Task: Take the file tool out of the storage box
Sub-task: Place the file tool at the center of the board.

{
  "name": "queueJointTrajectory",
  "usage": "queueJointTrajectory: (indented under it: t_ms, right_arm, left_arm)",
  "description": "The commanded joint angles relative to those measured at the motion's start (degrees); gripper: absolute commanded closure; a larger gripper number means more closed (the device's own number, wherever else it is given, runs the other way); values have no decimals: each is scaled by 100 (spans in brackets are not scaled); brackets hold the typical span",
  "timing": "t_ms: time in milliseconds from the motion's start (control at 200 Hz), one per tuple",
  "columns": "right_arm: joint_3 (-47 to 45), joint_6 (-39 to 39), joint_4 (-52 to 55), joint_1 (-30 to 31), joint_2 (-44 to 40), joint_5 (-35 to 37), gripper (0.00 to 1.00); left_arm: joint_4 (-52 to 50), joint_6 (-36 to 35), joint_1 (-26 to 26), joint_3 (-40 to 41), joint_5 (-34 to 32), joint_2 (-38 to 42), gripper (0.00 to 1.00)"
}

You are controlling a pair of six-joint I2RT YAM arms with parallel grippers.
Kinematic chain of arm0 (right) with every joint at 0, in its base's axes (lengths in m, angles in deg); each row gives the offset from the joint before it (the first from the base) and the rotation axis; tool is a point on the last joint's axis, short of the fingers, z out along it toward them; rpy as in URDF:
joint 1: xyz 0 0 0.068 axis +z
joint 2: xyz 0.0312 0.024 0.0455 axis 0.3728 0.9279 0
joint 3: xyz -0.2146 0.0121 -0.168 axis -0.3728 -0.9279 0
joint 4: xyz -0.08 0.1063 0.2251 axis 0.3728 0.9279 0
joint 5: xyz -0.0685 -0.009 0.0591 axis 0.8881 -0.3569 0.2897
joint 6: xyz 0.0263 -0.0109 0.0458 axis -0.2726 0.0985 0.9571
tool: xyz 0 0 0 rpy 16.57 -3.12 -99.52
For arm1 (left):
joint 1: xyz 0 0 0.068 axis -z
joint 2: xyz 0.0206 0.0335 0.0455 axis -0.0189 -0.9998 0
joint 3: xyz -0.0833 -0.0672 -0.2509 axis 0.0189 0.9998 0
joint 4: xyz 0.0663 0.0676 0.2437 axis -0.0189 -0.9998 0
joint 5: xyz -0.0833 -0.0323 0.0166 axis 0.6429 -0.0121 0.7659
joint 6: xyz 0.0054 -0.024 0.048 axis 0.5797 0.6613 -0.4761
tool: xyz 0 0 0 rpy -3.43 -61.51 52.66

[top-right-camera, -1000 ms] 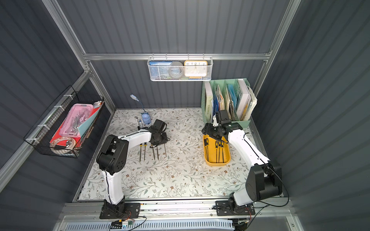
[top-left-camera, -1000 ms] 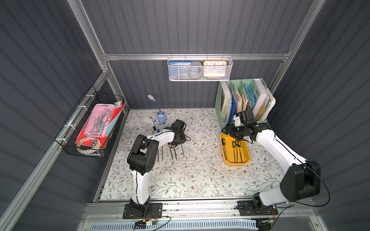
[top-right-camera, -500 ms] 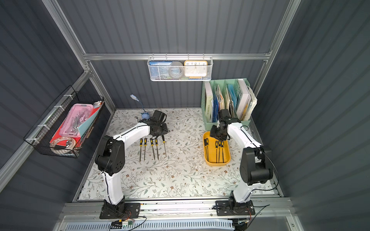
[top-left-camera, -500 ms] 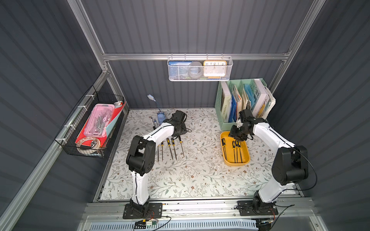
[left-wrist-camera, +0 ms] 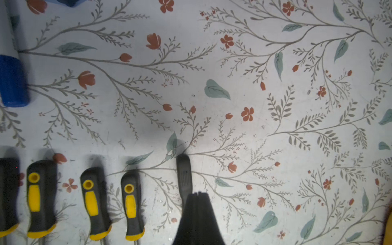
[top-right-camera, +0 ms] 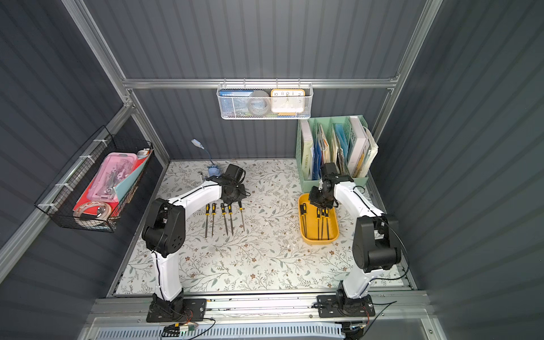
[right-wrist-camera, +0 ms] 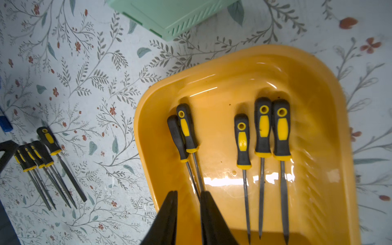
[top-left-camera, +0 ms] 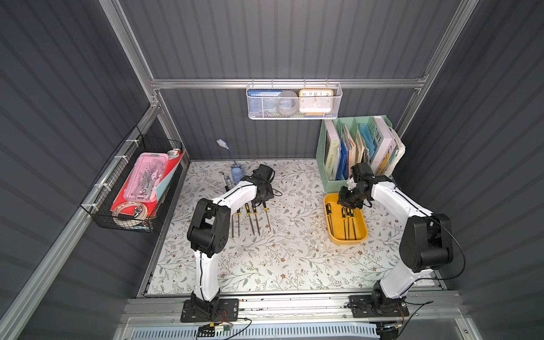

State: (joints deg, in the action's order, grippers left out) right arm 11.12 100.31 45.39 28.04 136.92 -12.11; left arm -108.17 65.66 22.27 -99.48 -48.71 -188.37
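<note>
From where I stand the job looks about half done. Five file tools [right-wrist-camera: 263, 127] lie in the storage box [top-left-camera: 347, 242], the yellow tray right of centre in both top views, just below the green book organiser [top-left-camera: 356, 147]. A row of files [top-left-camera: 250, 219] lies on the table [top-left-camera: 294, 265] left of centre, handles toward the top of the frame, neatly side by side as if set out one at a time.

The right gripper [right-wrist-camera: 187, 193] hangs nose-down over the upper end of the box. Its fingers [right-wrist-camera: 169, 212] stand slightly apart with nothing clamped. The thin shanks of two overlapping files, the pair on the box's left side in the top views, run toward that gap. I'd guess it is lining up on one of them, and it could easily catch both.

The left gripper [left-wrist-camera: 197, 194] hovers at the row's right end with its fingers pressed together and empty. The last file [left-wrist-camera: 184, 176] lies flat just ahead of them. It is still moving, clear of the box.
</note>
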Motion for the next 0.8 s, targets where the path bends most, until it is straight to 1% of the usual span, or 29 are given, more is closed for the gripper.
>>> queueJointTrajectory:
  t_ms: [0,240,330,565,770,795]
  right_arm:
    - [-115,-47,45,14,-159,10,78]
    - [-181,-48,42,18,-145,45,81]
    - [-179,-55,49,9,-125,54,81]
    - [-166,-86,82,9,-65,26,82]
    - [-181,-99,144,18,-81,-22,82]
    - [-174,-99,151,15,-89,-22,82]
  left_arm:
    - [-3,-56,-6,38,69,-207,100]
    - [45,-96,-6,24,116,-430,100]
    - [-3,-82,-6,49,19,-449,100]
    - [-4,-97,-15,393,-164,-404,100]
    - [51,-72,-33,723,-283,-184,100]
    - [54,-70,-39,946,-318,-155,100]
